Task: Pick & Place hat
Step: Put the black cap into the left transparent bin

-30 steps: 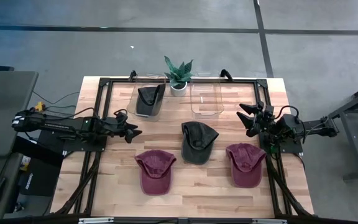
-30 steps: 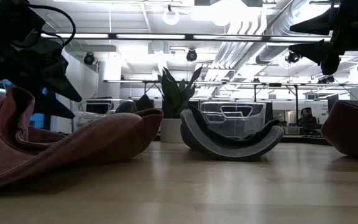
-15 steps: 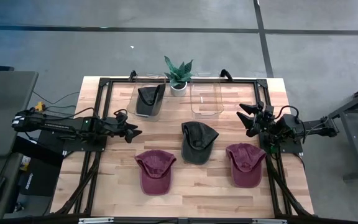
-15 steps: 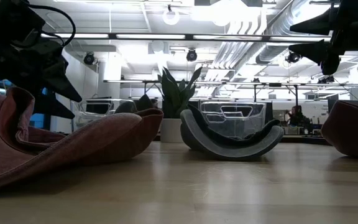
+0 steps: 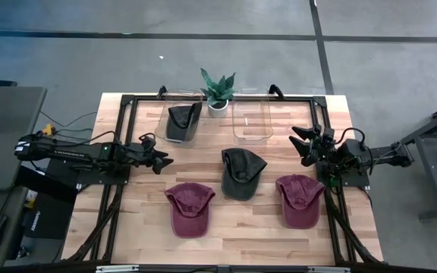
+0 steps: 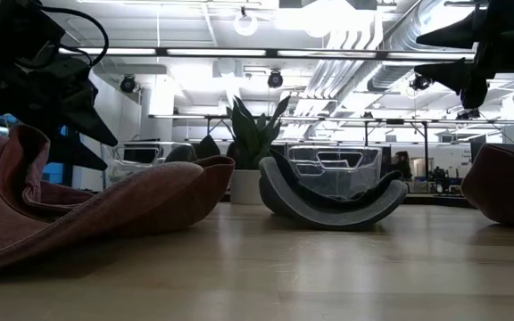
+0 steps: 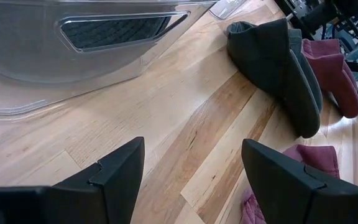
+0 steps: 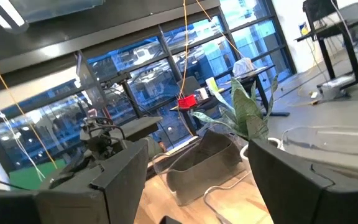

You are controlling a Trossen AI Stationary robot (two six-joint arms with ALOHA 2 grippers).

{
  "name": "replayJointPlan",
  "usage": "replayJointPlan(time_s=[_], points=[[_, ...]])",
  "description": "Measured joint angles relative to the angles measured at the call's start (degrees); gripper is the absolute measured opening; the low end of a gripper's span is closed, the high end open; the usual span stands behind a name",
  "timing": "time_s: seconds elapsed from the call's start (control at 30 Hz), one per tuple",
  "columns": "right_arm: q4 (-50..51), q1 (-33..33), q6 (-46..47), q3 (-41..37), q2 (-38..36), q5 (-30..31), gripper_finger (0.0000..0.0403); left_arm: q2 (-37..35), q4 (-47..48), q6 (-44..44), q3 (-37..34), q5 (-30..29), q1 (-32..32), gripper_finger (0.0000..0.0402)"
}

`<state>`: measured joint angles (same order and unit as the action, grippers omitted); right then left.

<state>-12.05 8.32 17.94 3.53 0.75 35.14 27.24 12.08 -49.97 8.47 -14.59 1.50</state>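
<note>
Only the left bin (image 5: pixel 182 121) holds a dark hat (image 5: pixel 181 122); right bin (image 5: pixel 252 120) empty.

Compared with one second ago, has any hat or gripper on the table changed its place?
Nothing visibly changed. The left gripper and right gripper stay open and empty above the table, and the dark hat and two maroon hats lie as before.

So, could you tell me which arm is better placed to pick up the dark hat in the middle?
Probably the left: its open hand points toward the dark hat across bare table, while the right hand points away toward the empty clear bin.
</note>
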Motion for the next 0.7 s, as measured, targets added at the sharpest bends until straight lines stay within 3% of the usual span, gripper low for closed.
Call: replayJointPlan(time_s=[0.53,0.7], points=[[0.3,0.0,4.1,0.0,0.0,0.1,0.0271,0.0,0.0,0.0,0.0,0.0,0.0,0.0261],[0.3,0.0,3.8,0.0,0.0,-4.3,0.0271,0.0,0.0,0.0,0.0,0.0,0.0,0.0261]])
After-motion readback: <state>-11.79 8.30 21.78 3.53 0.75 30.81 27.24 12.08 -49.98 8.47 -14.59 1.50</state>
